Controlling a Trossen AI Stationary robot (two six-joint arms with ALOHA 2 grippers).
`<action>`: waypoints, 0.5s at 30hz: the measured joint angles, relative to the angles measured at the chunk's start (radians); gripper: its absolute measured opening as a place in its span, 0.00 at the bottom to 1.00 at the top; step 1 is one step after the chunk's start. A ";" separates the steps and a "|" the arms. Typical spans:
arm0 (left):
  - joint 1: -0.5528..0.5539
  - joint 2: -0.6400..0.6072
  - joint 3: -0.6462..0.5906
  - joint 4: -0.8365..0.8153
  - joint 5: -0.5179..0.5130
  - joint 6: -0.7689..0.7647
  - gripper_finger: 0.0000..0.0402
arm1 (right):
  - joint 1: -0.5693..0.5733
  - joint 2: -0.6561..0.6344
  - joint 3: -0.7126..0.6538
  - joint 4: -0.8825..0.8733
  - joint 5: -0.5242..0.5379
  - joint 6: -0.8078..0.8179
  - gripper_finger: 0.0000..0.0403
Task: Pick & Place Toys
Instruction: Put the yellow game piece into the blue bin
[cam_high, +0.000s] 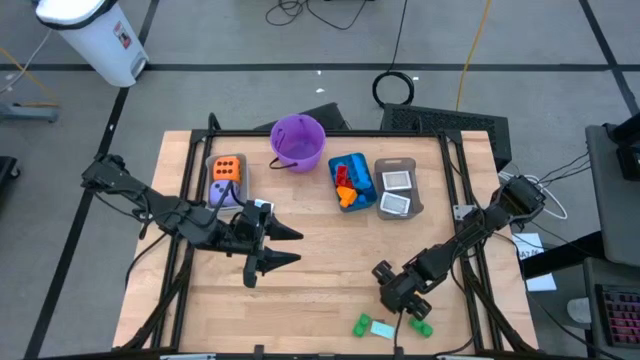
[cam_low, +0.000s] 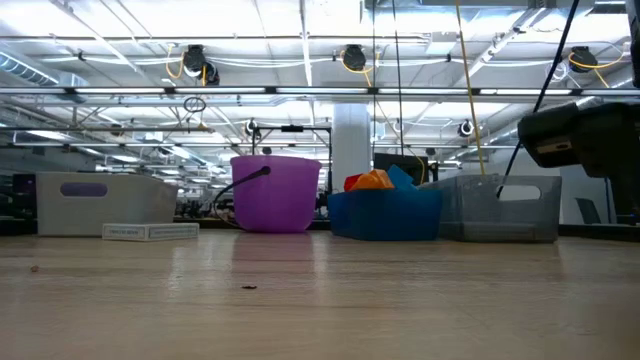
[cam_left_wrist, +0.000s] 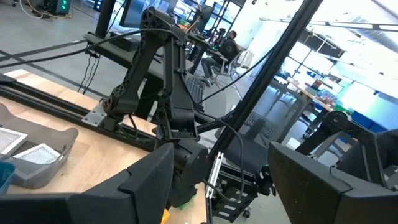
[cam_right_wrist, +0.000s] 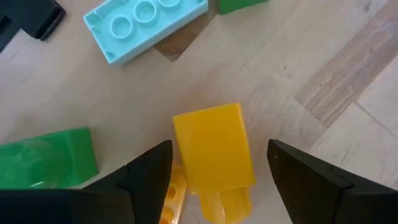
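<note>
Pale wooden table (cam_high: 320, 250), grey floor (cam_high: 250, 50).

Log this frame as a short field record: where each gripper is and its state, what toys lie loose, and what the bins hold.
right gripper: open, low over the table's near edge, fingers either side of a yellow brick
left gripper: open, empty, above mid table
loose toys: light teal brick and green bricks lying beside the yellow one
blue bin: red and orange bricks
grey bin: two picture cards
clear bin: orange die, purple die
purple bucket: contents not visible
</note>
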 joint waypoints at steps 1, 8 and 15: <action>0.000 0.000 0.000 0.000 0.000 0.000 0.66 | 0.000 0.000 -0.003 0.002 0.000 0.000 0.62; 0.000 0.000 0.000 0.000 0.000 0.000 0.66 | -0.002 0.000 -0.004 0.019 0.025 0.000 0.51; 0.000 0.000 0.000 0.000 0.000 0.000 0.66 | -0.003 0.000 -0.004 0.040 0.025 -0.007 0.34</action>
